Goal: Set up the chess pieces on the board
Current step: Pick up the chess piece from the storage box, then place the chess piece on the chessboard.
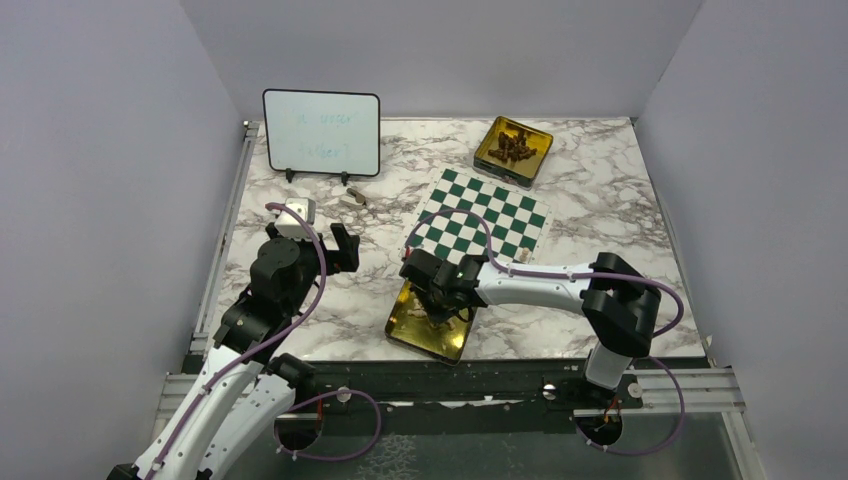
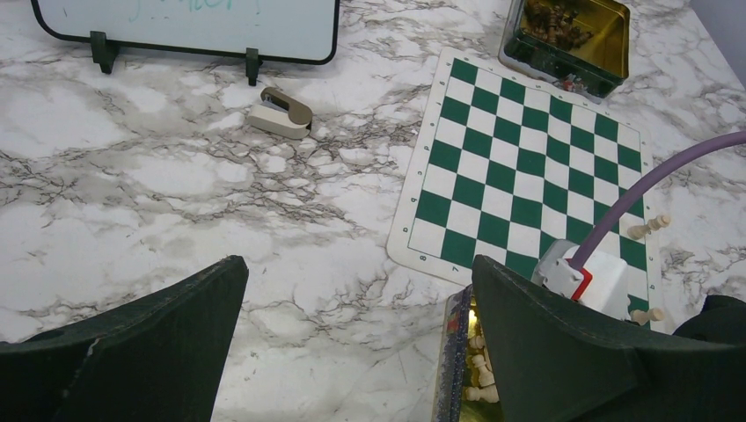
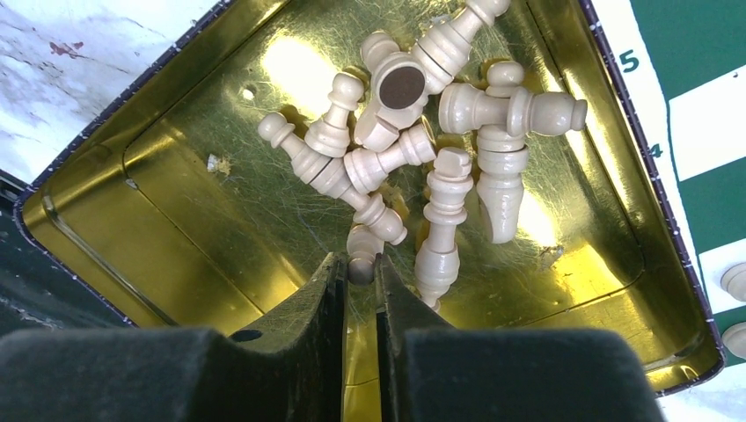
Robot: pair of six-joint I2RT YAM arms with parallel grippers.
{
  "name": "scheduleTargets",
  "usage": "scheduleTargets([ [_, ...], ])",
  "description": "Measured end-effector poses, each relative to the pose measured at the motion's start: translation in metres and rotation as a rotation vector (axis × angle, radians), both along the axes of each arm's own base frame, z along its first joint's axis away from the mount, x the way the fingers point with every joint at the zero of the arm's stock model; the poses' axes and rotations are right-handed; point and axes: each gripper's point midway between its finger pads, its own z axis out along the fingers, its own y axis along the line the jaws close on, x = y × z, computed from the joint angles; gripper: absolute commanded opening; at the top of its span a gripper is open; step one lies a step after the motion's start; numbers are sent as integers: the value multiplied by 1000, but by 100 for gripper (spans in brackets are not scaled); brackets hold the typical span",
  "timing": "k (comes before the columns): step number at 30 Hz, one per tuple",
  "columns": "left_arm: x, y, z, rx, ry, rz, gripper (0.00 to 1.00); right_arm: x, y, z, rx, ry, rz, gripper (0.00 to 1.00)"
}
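The chess pieces [image 3: 457, 167] are heaped in the gold tin [image 3: 202, 220] at the bottom centre of the overhead view, touching the near edge of the board [image 1: 480, 215]. They are judged light, hard and smooth, apt to roll or slip from a pinch, so the narrow waist is best taken. One small cream piece [image 3: 362, 246] is nipped at its end by the nearly closed right gripper [image 3: 359, 268]. Tangled neighbours may be dragged along. The left gripper [image 2: 356, 264] is spread wide over bare marble, with nothing in it. A second tin [image 1: 513, 150] and a whiteboard [image 1: 321, 132] are set well apart.
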Motion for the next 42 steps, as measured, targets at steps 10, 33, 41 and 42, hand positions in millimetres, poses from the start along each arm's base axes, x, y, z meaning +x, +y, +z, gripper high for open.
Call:
scheduleTargets([
  [10,0,0,0,0,0,0,99,2,4,5,14,-4,-6,16],
  [33,0,0,0,0,1,0,99,79,-62,89,47,-179,-228,16],
  [41,1,0,-1,3,4,0,99,105,-120,77,-18,-178,-342,16],
  [42,1,0,-1,3,5,0,99,106,-126,73,-30,-171,-349,16],
])
